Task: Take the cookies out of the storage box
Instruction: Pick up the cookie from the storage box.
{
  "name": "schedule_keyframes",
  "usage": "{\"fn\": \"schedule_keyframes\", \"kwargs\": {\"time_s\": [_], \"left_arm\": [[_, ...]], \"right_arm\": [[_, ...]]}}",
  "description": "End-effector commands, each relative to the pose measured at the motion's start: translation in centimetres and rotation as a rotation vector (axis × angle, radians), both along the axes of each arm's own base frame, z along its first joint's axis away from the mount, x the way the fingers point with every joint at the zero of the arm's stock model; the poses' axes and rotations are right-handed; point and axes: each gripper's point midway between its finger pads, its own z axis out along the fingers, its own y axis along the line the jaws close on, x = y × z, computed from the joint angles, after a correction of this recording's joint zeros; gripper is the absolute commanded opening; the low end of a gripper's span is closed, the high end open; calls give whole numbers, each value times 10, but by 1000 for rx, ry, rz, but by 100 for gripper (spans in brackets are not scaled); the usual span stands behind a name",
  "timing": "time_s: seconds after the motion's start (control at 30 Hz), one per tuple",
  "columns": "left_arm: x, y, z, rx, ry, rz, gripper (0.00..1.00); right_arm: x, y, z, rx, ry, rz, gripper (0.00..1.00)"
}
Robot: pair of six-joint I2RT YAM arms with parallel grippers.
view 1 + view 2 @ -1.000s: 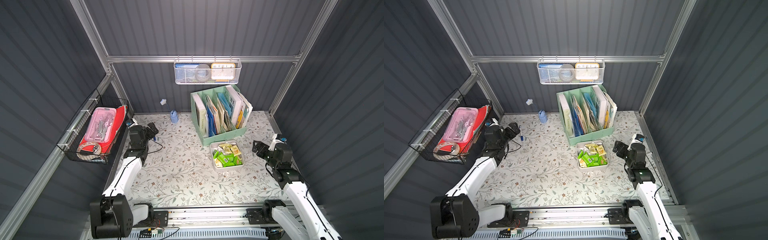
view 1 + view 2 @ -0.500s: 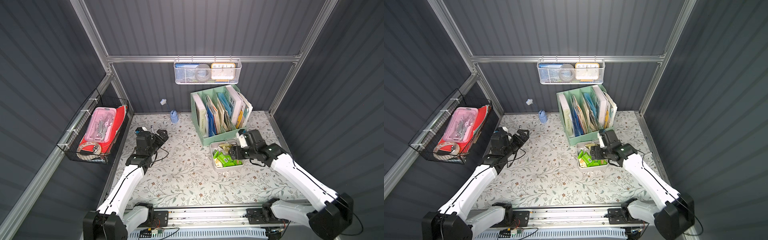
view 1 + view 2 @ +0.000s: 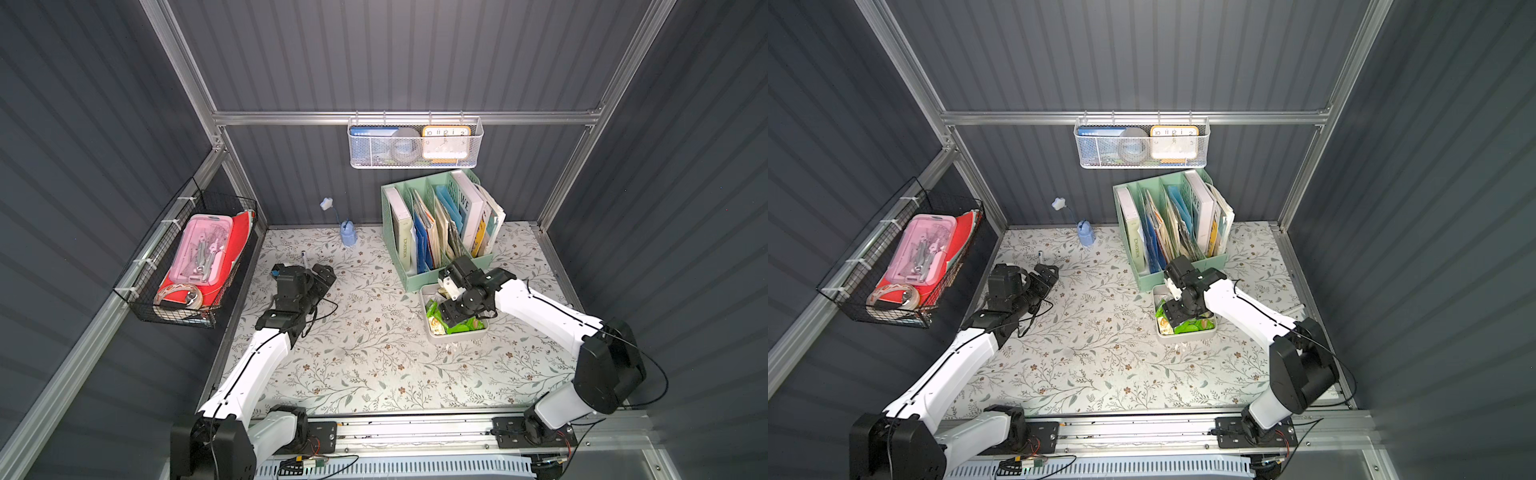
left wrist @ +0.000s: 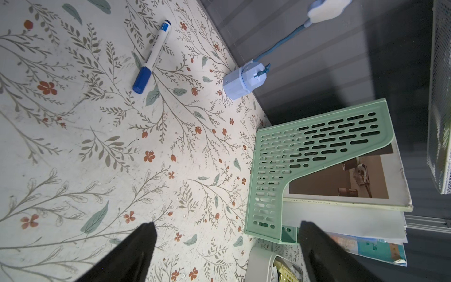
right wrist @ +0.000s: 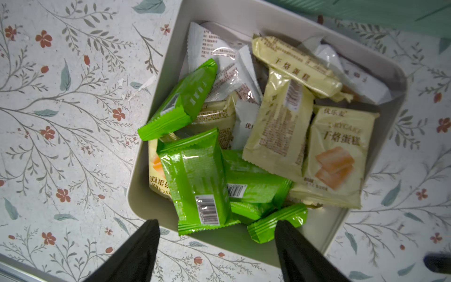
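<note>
Two arms reach over the floral tablecloth (image 3: 365,357). At the far left of a top view a black wire basket (image 3: 143,286) hangs on the wall with a pink case (image 3: 203,245) inside. Right of it, left of centre, the left gripper (image 3: 323,277) hangs over bare cloth, its fingers spread wide with nothing between them. In the left wrist view a blue-capped marker (image 4: 152,56) lies on the cloth in the upper left of the frame, and a small blue lamp (image 4: 244,79) stands against the wall in the upper middle.

Right of centre in a top view stands a mint-green file organiser (image 3: 415,280) full of books, with a white mesh basket (image 3: 415,160) hung above it. The storage box (image 3: 457,336) sits on the cloth just in front of the organiser. The cookies (image 5: 278,127) lie heaped inside it in green, pale yellow and whitish-silver packets.

The right gripper (image 3: 449,316) points down over the box, fingers apart and clamped on nothing. In the right wrist view, at the lower edge of the frame, one finger shows at the box's corner and the other near a green packet; whether it touches the packet I cannot tell.
</note>
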Motion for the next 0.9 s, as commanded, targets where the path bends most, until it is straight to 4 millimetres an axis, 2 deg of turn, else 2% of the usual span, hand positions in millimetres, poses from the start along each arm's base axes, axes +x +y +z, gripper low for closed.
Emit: {"fn": "schedule_keyframes", "kwargs": {"time_s": [0.0,0.3,0.5,0.87], "left_arm": [[0,3,-10,-19,15,27,96],[-5,5,-21,-50,49,63,96],[-9,14,-23,-21,87,104,96],[-13,17,-20,-12,90,119,94]], "right_arm": [[2,8,-2,-17,18,57,77],[7,22,-15,-41,52,90,73],[4,15,-26,-104,66,94,71],[8,17,-33,-142,36,109,63]]}}
